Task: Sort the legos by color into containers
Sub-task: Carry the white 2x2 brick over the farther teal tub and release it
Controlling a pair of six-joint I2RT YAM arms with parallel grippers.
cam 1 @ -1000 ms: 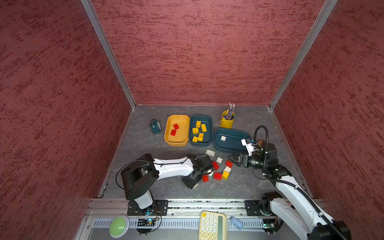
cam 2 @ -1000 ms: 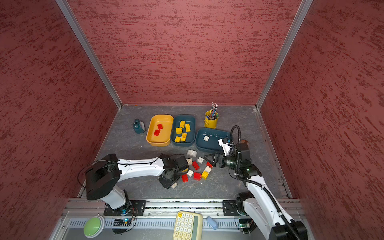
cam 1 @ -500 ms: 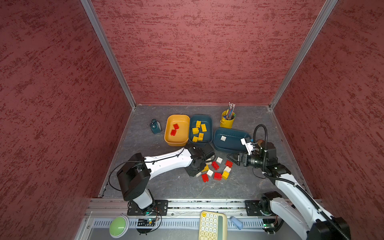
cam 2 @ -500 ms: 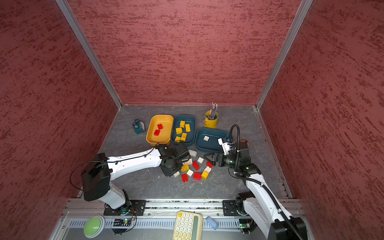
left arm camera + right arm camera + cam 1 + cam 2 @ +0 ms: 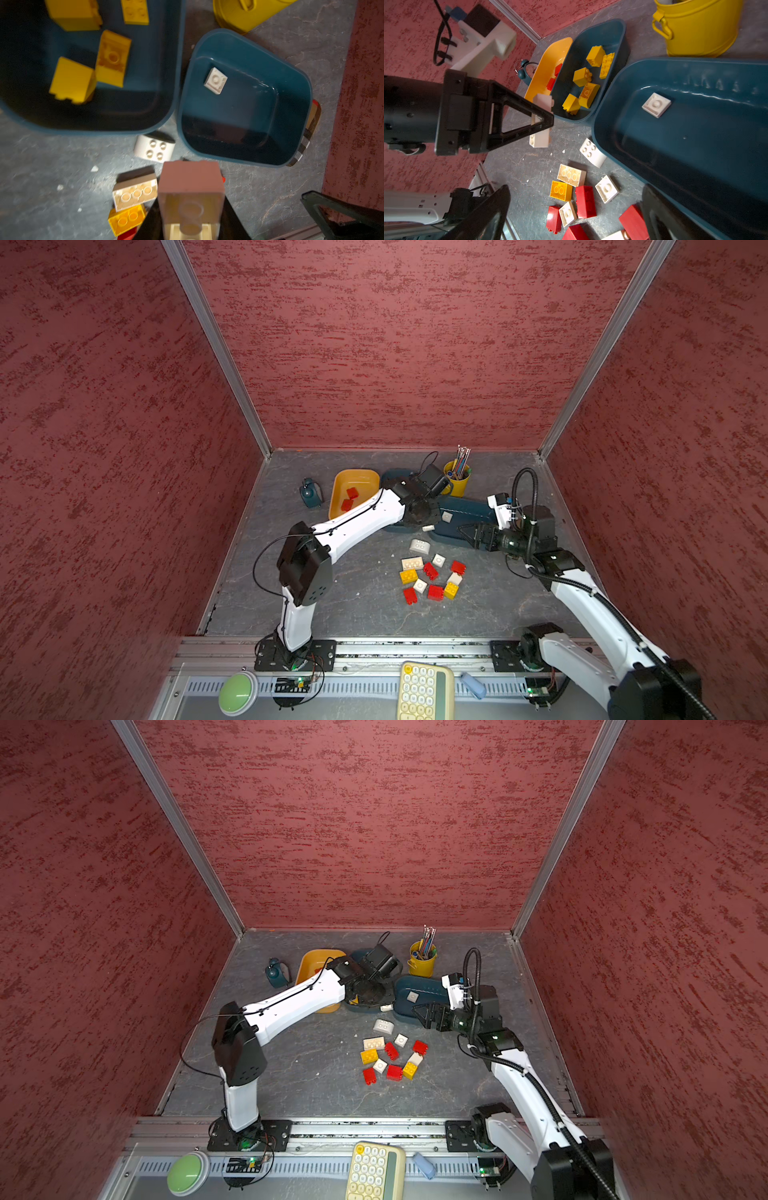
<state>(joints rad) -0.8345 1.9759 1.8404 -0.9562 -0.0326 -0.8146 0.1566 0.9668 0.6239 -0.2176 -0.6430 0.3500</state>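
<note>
Now | left claw point(image 5: 543, 122) clamped on white brick point(image 5: 539, 139) | right claw point(image 5: 420, 1016) wide apart, empty

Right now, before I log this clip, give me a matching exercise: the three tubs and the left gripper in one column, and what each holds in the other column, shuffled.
Column one:
1. orange tub
2. middle teal tub
3. right-hand teal tub
4. left gripper

Column two:
A. a single flat white square brick
B. a white brick, clamped
C. red bricks
D. yellow bricks

Pairs: 1-C, 2-D, 3-A, 4-B
</note>
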